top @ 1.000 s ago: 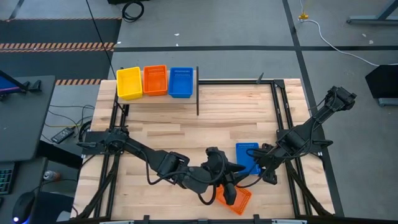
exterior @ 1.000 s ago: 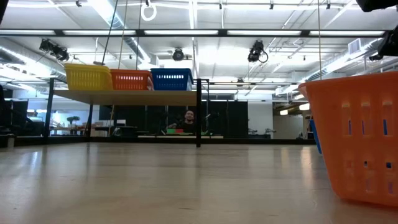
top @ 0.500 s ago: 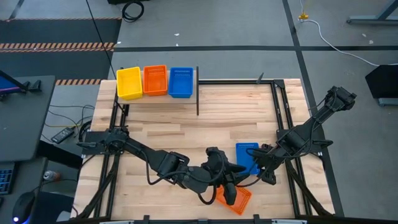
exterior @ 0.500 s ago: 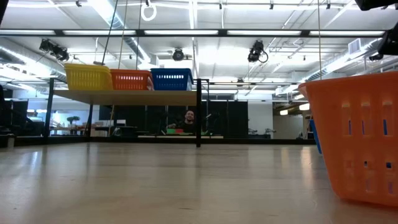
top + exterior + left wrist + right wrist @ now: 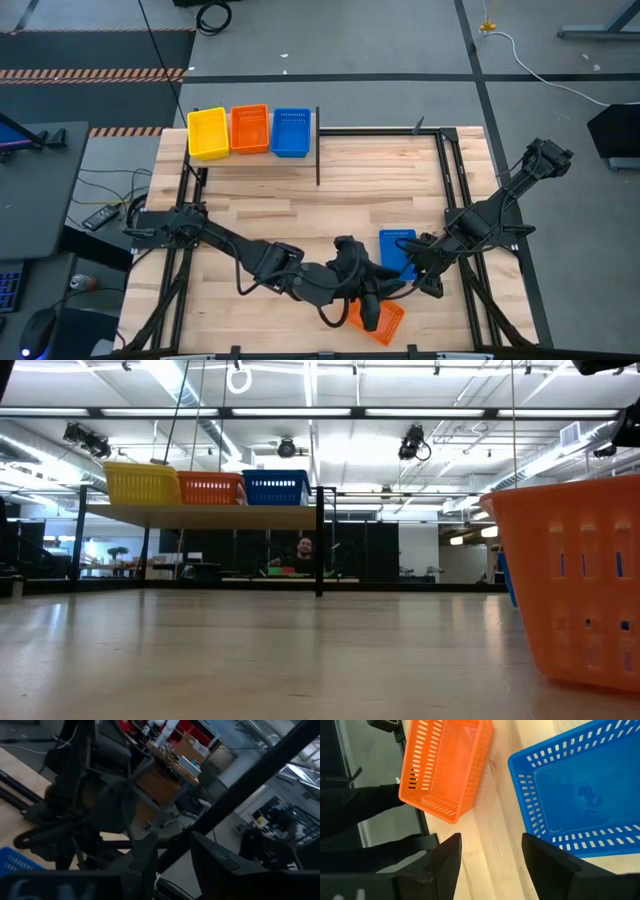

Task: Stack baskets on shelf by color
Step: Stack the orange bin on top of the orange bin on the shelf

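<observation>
- Your right gripper (image 5: pixel 490 855) hangs spread over bare counter (image 5: pixel 300 200), between the orange basket (image 5: pixel 445 767) and the blue basket (image 5: pixel 580 795).
- Your left gripper (image 5: pixel 368 312) is high above the table, pointing sideways toward the right arm; nothing is between its fingers.
- On the shelf (image 5: pixel 200 515) at far left, yellow (image 5: pixel 207 132), orange (image 5: pixel 250 128) and blue (image 5: pixel 291 131) baskets sit side by side.

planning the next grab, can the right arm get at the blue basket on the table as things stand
Probably yes: the right hand hangs open beside the blue basket, nothing between them; the left arm is high above the table.
</observation>
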`<action>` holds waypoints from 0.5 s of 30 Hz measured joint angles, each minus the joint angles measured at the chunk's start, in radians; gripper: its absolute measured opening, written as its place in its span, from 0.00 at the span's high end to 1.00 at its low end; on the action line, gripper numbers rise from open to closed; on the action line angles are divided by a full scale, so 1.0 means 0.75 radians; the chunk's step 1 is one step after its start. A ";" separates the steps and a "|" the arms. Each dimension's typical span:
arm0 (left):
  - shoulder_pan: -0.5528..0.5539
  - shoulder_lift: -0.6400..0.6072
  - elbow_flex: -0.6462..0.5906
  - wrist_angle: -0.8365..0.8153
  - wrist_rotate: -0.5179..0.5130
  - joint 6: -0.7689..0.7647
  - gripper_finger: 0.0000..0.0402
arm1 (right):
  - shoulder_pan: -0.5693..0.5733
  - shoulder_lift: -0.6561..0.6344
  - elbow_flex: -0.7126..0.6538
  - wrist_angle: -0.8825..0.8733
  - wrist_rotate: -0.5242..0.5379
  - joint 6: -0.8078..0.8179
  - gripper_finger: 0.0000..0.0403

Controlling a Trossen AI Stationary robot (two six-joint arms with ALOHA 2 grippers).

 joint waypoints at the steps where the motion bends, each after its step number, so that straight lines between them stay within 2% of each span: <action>1: -0.005 0.000 0.000 0.000 0.003 -0.006 0.70 | 0.000 0.000 0.000 0.000 -0.001 0.000 0.47; 9: -0.045 0.000 0.000 -0.074 0.005 -0.068 0.70 | 0.000 0.000 0.000 0.035 -0.011 0.000 0.47; 15: -0.068 0.029 -0.011 -0.391 -0.003 -0.238 0.70 | 0.000 0.000 0.000 0.065 -0.016 -0.002 0.47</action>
